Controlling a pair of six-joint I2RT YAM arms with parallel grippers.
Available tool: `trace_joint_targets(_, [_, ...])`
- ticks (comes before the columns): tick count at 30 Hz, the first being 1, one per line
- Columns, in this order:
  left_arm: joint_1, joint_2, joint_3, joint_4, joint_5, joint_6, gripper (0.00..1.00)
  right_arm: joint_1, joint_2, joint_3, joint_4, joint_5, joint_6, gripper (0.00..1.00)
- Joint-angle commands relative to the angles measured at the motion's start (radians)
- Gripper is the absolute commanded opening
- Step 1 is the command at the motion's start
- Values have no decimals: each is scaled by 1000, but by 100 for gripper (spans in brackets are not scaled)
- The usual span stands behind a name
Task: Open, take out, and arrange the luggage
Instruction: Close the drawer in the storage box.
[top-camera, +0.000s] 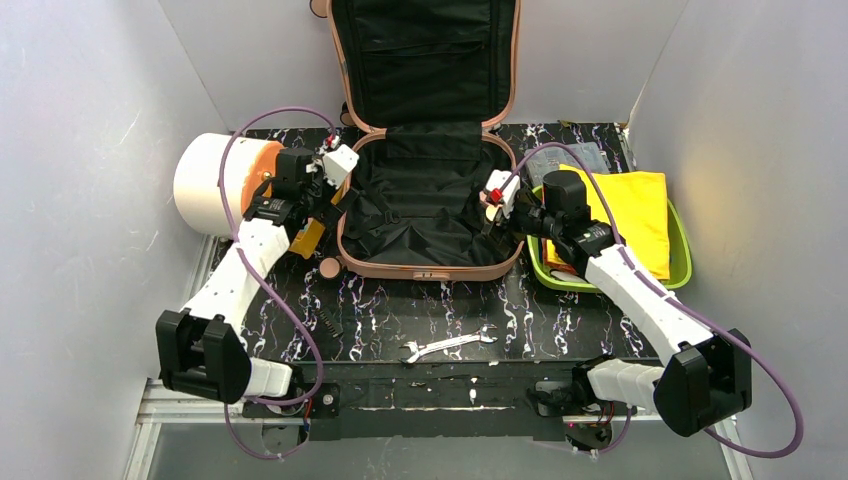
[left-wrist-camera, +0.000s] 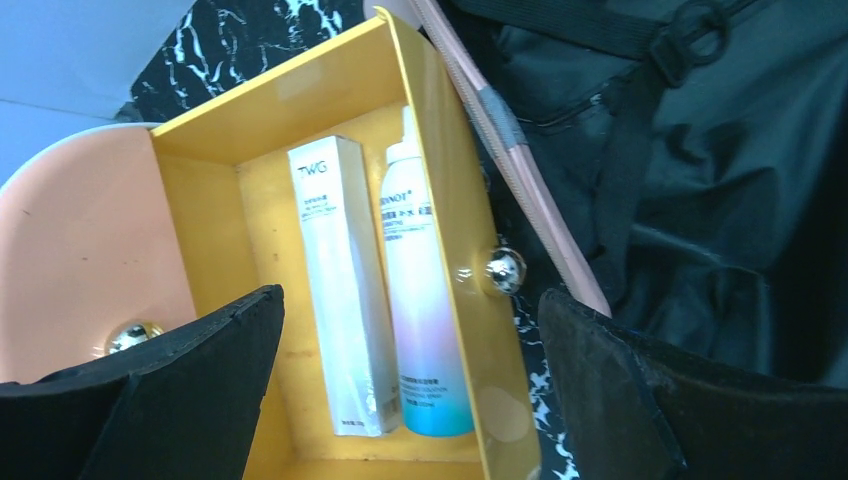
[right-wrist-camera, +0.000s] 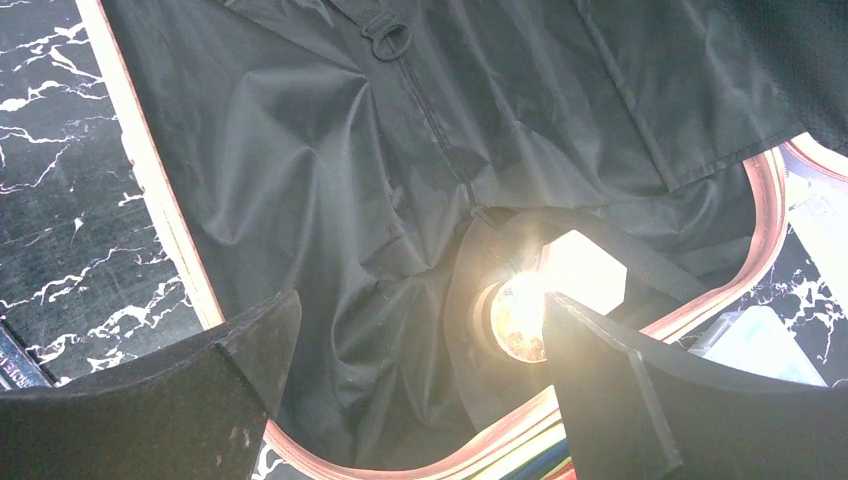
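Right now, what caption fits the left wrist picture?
Open left tool above a yellow box holding a carton and bottle, beside the luggage.

Three plain pale grey-white panels enclose the workspace: a left wall (top-camera: 90, 120) and a right wall (top-camera: 760, 100) slant outward toward the overhead camera, and a back wall (top-camera: 250, 60) joins them behind. Their surfaces are matte, with faint scuffs on the left one. The light on them is soft and even, with a slight lavender cast and no hard shadows. The table (top-camera: 380, 320) between them has a glossy black top veined in white like marble. A silvery metal rail (top-camera: 170, 405) runs along its near edge, and below that shows a dull grey surface (top-camera: 450, 458)
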Motion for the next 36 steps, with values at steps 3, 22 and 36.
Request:
trace_joint_targets(3, [-7,43,-13,95,-126,78,97,-19,-13,-7,43,-40,19,98])
trace_joint_targets(22, [-6,128,10,246,-351,191,63,-40,-10,-12,48,-72,34,99])
trace_joint_targets(36, [-2,174,79,256,-416,226,45,-49,-16,-13,46,-90,39,99])
